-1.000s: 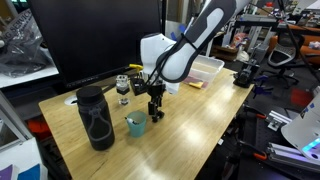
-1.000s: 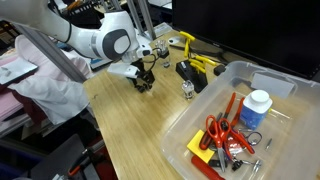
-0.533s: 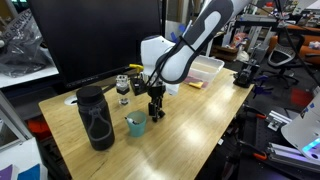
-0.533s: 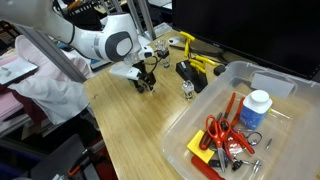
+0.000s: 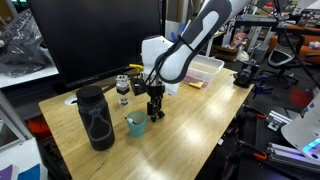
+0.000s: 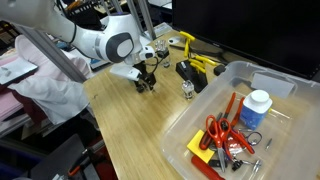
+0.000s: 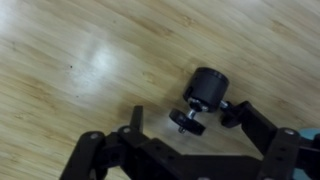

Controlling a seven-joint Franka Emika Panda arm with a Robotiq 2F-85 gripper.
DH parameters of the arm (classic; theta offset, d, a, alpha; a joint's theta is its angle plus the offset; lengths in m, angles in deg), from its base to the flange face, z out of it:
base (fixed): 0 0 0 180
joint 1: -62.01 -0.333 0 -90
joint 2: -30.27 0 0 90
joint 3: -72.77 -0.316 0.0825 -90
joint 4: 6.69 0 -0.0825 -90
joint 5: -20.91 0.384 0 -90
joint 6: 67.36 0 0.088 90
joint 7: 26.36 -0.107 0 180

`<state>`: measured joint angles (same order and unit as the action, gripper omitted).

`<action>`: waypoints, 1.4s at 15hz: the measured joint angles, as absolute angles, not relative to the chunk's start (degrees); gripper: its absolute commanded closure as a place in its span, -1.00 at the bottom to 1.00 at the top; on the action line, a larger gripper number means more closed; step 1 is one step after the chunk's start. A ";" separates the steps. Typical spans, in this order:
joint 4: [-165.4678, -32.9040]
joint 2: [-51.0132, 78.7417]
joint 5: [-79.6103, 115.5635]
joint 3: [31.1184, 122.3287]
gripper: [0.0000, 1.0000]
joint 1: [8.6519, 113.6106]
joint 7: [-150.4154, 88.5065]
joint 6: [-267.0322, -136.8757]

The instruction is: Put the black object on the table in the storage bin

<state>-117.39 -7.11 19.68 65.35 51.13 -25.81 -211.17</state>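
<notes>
The black object (image 7: 200, 98) is a small dark cylinder with a disc on a short stem, lying on the light wood table (image 7: 70, 60). My gripper (image 7: 185, 118) is open and low over the table, with one finger on each side of the object. The right finger is close against it and the left finger stands apart. In both exterior views the gripper (image 5: 155, 113) (image 6: 146, 84) reaches down to the table (image 5: 195, 120) (image 6: 125, 130) and the object shows at its fingertips. The clear storage bin (image 6: 196, 116) (image 5: 207, 68) stands apart from the gripper.
A tall black bottle (image 5: 95, 118) and a teal cup (image 5: 135, 124) stand close beside the gripper. A flat black piece with yellow parts (image 6: 190, 70) lies between gripper and bin. The bin holds red scissors (image 6: 222, 130) and a white bottle (image 6: 257, 108).
</notes>
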 measured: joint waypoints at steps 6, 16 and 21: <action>-118.52 -6.96 23.30 64.15 -1.00 52.35 -25.56 -215.11; -123.97 -1.85 24.07 64.18 -1.00 52.71 -27.04 -218.01; -126.55 1.25 22.39 66.97 -1.00 49.25 -37.06 -215.96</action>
